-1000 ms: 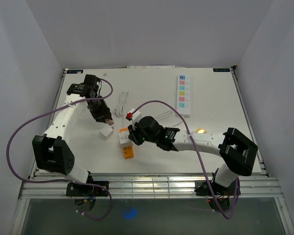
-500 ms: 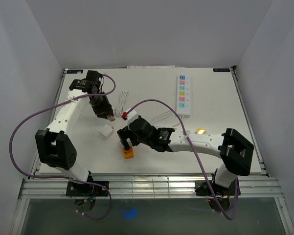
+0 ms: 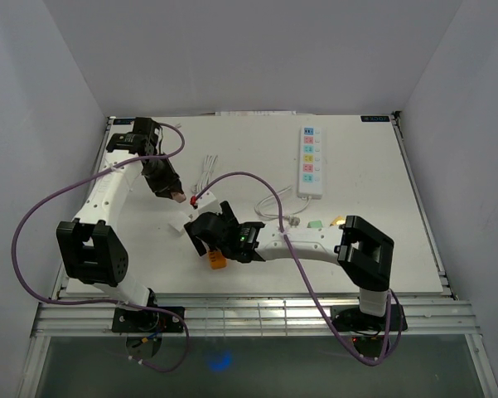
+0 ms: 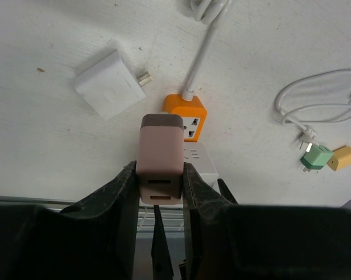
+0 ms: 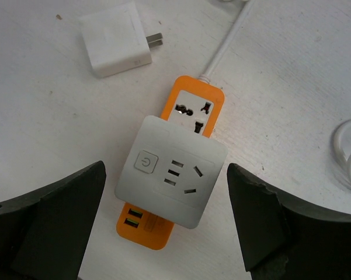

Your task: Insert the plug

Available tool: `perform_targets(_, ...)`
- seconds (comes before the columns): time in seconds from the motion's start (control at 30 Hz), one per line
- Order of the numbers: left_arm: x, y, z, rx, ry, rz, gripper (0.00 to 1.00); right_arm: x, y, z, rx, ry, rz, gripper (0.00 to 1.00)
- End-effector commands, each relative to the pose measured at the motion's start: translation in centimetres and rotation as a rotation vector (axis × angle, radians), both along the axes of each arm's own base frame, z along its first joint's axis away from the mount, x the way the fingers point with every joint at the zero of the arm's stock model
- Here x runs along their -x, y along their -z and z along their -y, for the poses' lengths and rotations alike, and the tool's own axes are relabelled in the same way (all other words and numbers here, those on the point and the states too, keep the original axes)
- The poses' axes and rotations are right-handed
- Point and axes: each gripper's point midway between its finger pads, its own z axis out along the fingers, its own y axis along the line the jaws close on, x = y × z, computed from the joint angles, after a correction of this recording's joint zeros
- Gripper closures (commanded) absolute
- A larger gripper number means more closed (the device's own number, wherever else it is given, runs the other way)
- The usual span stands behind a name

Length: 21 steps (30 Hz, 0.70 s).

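The pink-brown plug [image 4: 159, 153] is clamped in the left gripper [image 4: 159, 178]. Its long axis is set along the fingers, with the USB ports turned towards the wrist camera and the darker end aimed at the table near the orange power strip [image 5: 194, 107]. A grey adapter [image 5: 172, 175] is seated across that strip, and the right gripper [image 5: 163, 213] is spread wide over it.

And there's the plug [image 4: 160, 149]: a dusty-pink block with a darker brown cap, two USB slots on its near face, pinched between the fingers of the left end effector [image 4: 160, 175] above the tabletop [image 5: 47, 128]. Just beyond it the orange socket block [image 5: 193, 102] lies flat, its white cord [image 5: 228, 44] running off the far end. A pale grey panel [image 5: 172, 178] with a power button covers its middle; one socket face stays bare.
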Motion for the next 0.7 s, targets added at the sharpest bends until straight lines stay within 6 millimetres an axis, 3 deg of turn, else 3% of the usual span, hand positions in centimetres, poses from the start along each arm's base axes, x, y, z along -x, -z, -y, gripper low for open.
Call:
perform_targets(0.0, 0.0, -1.0, 0.1, 0.006, 0.006, 0.038, 1.0, -1.4, -1.5, 0.3, -0.008, 0.132, 0.041, 0.11)
perform_targets(0.27, 0.3, -0.3, 0.7, 0.04, 0.014, 0.023, 1.0, -0.8, -0.4, 0.2, 0.031, 0.087, 0.012, 0.01)
perform_targets(0.37, 0.8, 0.2, 1.0, 0.058, 0.011, 0.005, 1.0, 0.0, -0.1, 0.3, 0.04, -0.01, 0.016, 0.1)
perform_targets(0.4, 0.9, 0.2, 1.0, 0.056, 0.007, 0.003, 1.0, 0.3, 1.3, 1.4, 0.07, -0.026, 0.011, 0.16)
perform_targets(0.47, 1.2, 0.5, 0.9, 0.057, 0.005, -0.005, 1.0, 0.6, 0.5, 1.4, 0.024, -0.099, 0.018, 0.22)
perform_targets(0.53, 1.4, 0.4, 1.1, 0.066, 0.006, -0.007, 1.0, 1.1, 1.2, 2.5, 0.027, -0.141, 0.014, 0.36)
perform_targets(0.67, 1.9, 0.4, 1.8, 0.089, 0.012, -0.006, 1.0, 1.3, 1.1, 3.3, 0.021, -0.208, 0.039, 0.47)
